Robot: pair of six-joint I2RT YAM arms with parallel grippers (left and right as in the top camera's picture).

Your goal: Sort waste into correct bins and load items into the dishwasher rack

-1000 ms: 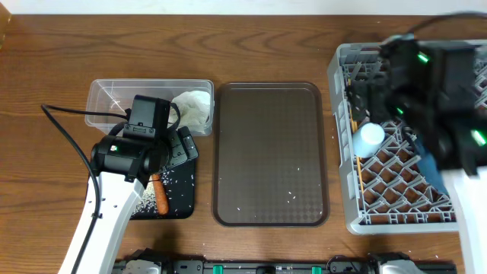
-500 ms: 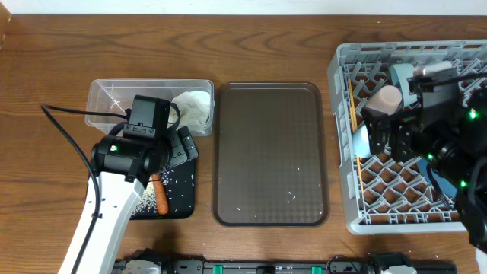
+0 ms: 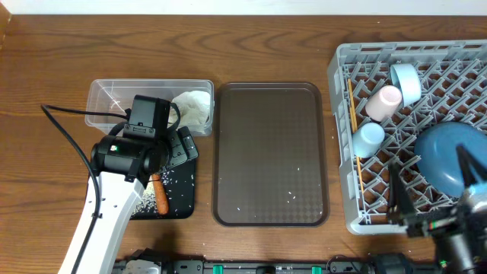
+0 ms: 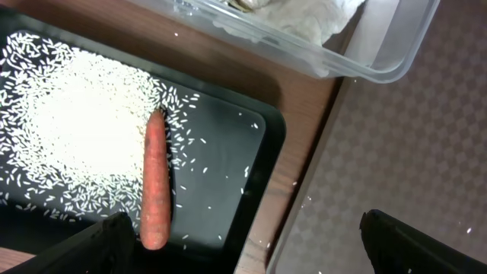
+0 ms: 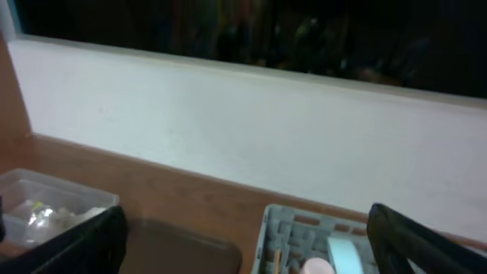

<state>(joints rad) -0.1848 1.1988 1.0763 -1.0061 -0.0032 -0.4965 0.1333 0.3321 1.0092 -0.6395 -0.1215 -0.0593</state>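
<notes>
An orange carrot (image 4: 155,179) lies beside loose rice (image 4: 76,137) in the black tray (image 4: 221,152). My left gripper (image 4: 255,251) hovers open over that tray's right edge, holding nothing; from overhead the left gripper (image 3: 181,149) is by the clear tub (image 3: 103,95), which holds a white tissue (image 3: 194,106). The grey rack (image 3: 342,152) carries a pink cup (image 3: 383,101), a light-blue cup (image 3: 370,138), a pale-blue bowl (image 3: 405,80), a dark-blue dish (image 3: 449,156) and chopsticks (image 3: 352,114). My right gripper (image 3: 428,171) stands open and empty above the rack's front, tilted up toward the wall.
A brown serving tray (image 3: 270,152) with a few stray rice grains lies between the bins and the rack. The left arm's cable loops over the table at the left. A white wall backs the table in the right wrist view, above the rack (image 5: 297,228).
My right arm has pulled back from over the rack's middle to its front right corner, uncovering the cups, bowl and dish. The left arm has not moved.
</notes>
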